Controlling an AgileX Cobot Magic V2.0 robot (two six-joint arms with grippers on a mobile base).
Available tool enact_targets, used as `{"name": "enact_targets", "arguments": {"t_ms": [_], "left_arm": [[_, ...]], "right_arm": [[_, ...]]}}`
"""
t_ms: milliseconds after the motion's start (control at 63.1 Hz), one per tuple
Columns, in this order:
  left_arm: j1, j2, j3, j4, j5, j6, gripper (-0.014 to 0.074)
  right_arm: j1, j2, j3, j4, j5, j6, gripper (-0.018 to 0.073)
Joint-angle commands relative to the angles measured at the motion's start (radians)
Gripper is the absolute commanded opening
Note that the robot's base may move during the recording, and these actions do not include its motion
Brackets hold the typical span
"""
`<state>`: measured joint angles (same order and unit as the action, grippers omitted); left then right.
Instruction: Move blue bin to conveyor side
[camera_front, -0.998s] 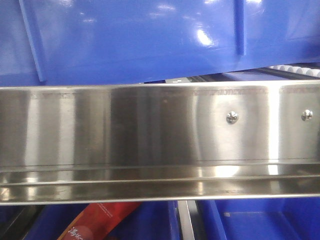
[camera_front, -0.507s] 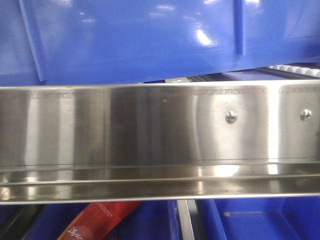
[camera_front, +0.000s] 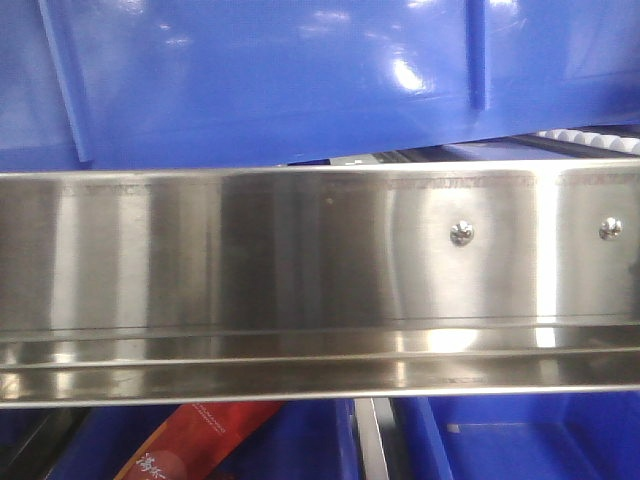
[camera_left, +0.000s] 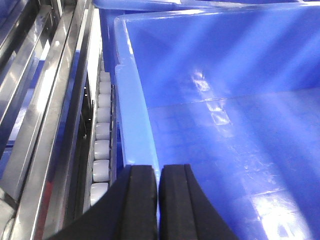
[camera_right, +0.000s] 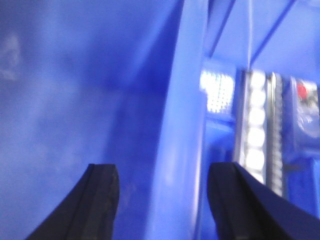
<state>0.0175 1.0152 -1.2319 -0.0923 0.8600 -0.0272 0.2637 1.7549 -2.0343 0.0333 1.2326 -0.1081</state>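
Note:
The blue bin (camera_front: 280, 80) fills the top of the front view, its glossy wall with thin vertical ribs showing. In the left wrist view my left gripper (camera_left: 159, 172) is shut on the bin's left rim (camera_left: 132, 115), one black finger (camera_left: 142, 200) outside the wall and the other inside. The bin's floor (camera_left: 235, 150) holds nothing. In the right wrist view my right gripper (camera_right: 162, 170) is open and straddles the bin's right rim (camera_right: 182, 100), with clear gaps on both sides. The conveyor is in view.
A stainless steel rail (camera_front: 300, 270) crosses the front view just below the bin. Under it lie other blue crates (camera_front: 520, 440), one with a red packet (camera_front: 200, 440). White rollers (camera_left: 102, 135) and steel rails (camera_left: 45, 100) run along the bin's left; more rollers (camera_right: 256, 130) run along its right.

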Motion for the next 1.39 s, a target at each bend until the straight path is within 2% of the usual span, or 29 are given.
{"name": "enact_targets", "arguments": {"t_ms": [0,127,1204,1283,1378], "left_arm": [[0.000,0.000,-0.008,-0.010,-0.010,-0.003,0.0011],[0.000,0.000,-0.008,-0.010,-0.012,-0.003,0.0011],[0.000,0.000,-0.008,-0.010,-0.007,-0.003,0.0011],[0.000,0.000,-0.008,-0.010,-0.007,-0.003,0.0011],[0.000,0.000,-0.008,-0.010,-0.007,-0.003,0.0011]], "right_arm": [[0.002,-0.027,0.031,-0.033,-0.012,0.002,0.0289],[0.006,-0.030,0.032,-0.012,-0.012,0.002,0.0289],[0.004,-0.003,0.032,-0.033,-0.012,0.039,0.0286],[0.004,-0.003,0.032,-0.039,-0.012,0.039,0.0250],[0.004,-0.003,0.032,-0.048,-0.012,0.039,0.0116]]}}
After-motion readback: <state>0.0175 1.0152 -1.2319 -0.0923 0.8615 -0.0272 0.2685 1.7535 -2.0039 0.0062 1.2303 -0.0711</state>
